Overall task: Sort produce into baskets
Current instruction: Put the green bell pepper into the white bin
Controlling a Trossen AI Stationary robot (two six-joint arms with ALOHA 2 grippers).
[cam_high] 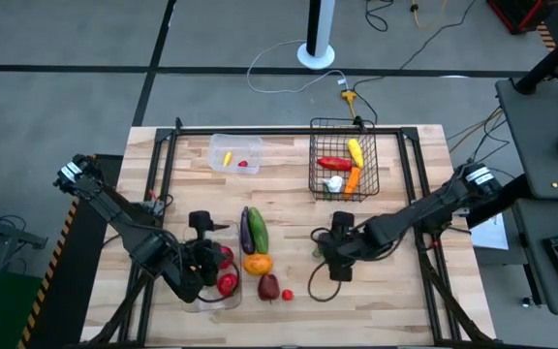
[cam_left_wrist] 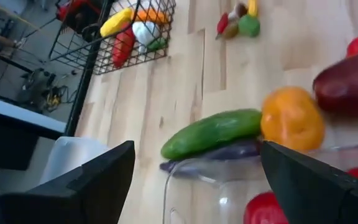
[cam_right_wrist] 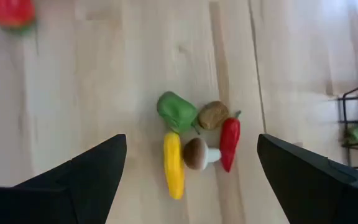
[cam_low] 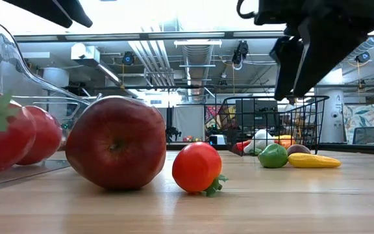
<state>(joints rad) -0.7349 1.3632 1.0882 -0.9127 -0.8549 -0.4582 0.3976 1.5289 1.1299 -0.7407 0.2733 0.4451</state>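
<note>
Cucumber [cam_high: 259, 231]: long axis runs toward the table's far edge, lying against the eggplant [cam_high: 246, 231], just right of the left gripper [cam_high: 204, 254].
Left gripper: fingers apart, high over the long clear tray [cam_high: 223, 300] holding red pieces; arm reaches in from the left edge.
Right gripper [cam_high: 340, 254]: fingers apart, hovering above a small cluster [cam_right_wrist: 194, 144] of produce; black wire basket [cam_high: 342, 160] beyond it.
</note>
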